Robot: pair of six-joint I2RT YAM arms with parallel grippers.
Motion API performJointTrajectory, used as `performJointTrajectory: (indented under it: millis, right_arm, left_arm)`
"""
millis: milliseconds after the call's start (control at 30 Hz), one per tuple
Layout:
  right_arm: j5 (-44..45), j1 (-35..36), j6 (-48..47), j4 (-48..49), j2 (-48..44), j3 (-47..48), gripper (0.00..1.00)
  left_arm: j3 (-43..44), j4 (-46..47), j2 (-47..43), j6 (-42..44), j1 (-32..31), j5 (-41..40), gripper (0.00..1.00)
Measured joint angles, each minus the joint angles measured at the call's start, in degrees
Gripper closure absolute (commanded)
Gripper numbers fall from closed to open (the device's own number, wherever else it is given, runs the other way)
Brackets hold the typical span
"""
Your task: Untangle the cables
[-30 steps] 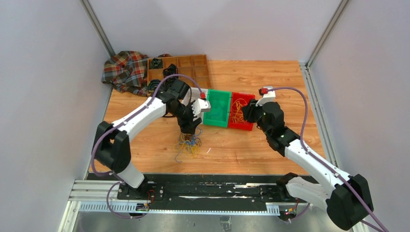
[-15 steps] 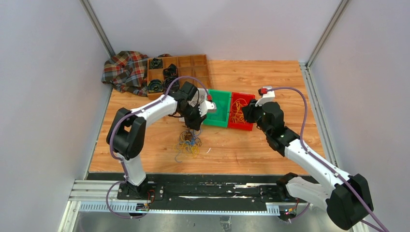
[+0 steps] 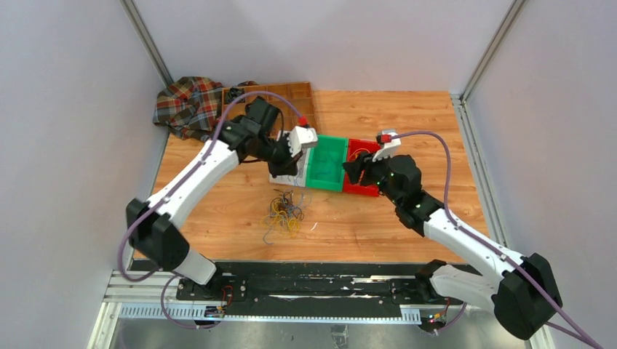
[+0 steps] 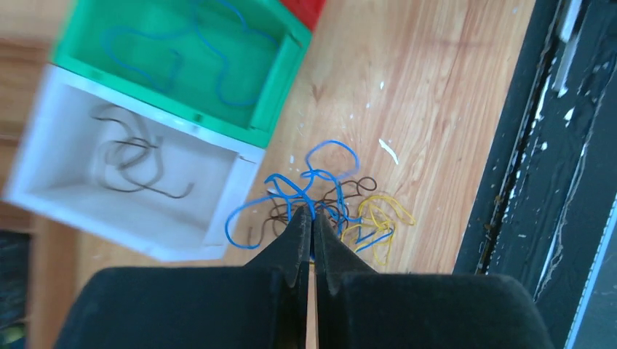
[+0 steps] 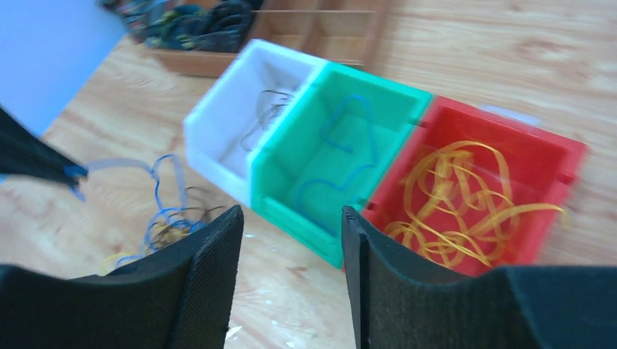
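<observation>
1. At 6 o'clock of the white bin (image 4: 233,182), the tangle (image 3: 284,214) lies on the bench (image 3: 364,225).
2. Left hand (image 4: 307,218) has risen off it, pinched shut on what seems a blue cable (image 4: 291,190): one strand coming free.
3. Right hand (image 5: 289,212) stands wide, empty.

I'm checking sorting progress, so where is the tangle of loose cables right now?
In the top view, the tangle of cables lies on the wooden table, left of centre, just on the near side of the white bin.

Wooden tray (image 5: 327,29), beyond green bin (image 5: 335,160): blurred, cut by top edge. Blue cable (image 5: 155,174) at closed left gripper (image 5: 70,173), left of bin: motion-blurred.
</observation>
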Motion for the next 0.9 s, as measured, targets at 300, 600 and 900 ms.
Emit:
performJointTrajectory:
  millis: [300, 600, 900]
  right_arm:
    - [-3.8, 14.6, -4.7, 11.6, 1.3, 1.8, 0.39]
    - [-5.1, 19.9, -6.8, 19.0, 8.5, 6.8, 0.39]
    - [-4.9, 20.2, -6.8, 19.1, 10.1, 7.0, 0.46]
  left_arm:
    - [10.8, -5.3, -13.9, -5.6, -0.1, 0.2, 0.99]
    - [16.2, -7.8, -16.2, -9.5, -1.0, 1.4, 0.99]
    - [21.1, -7.9, -16.2, -9.9, -2.4, 2.4, 0.99]
